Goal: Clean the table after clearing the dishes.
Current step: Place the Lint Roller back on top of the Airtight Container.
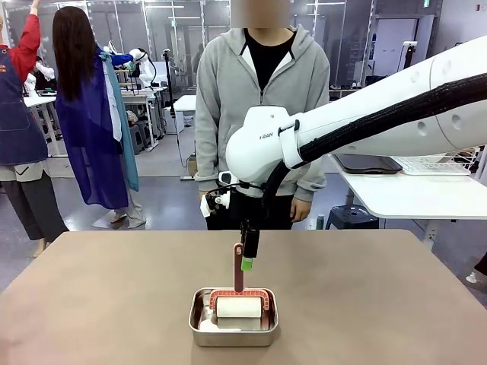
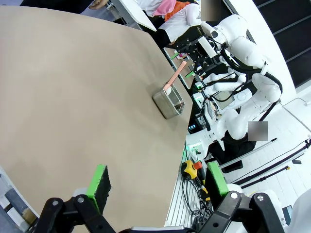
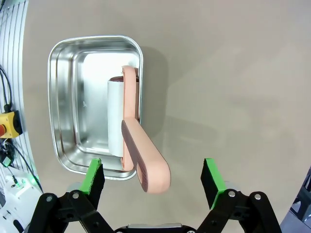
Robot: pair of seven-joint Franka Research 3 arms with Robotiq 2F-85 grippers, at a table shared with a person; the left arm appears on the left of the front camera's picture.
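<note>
Taupe-brown table (image 1: pixel 380 304) with one steel pan (image 1: pixel 233 328) on it

The wide matte tabletop with rounded corners carries a rectangular steel pan near its front edge, about midway across. A pink-handled lint roller (image 1: pixel 239 300) with a white roll sits in the pan, its handle standing up out of it. The surface around the pan is bare.
</note>
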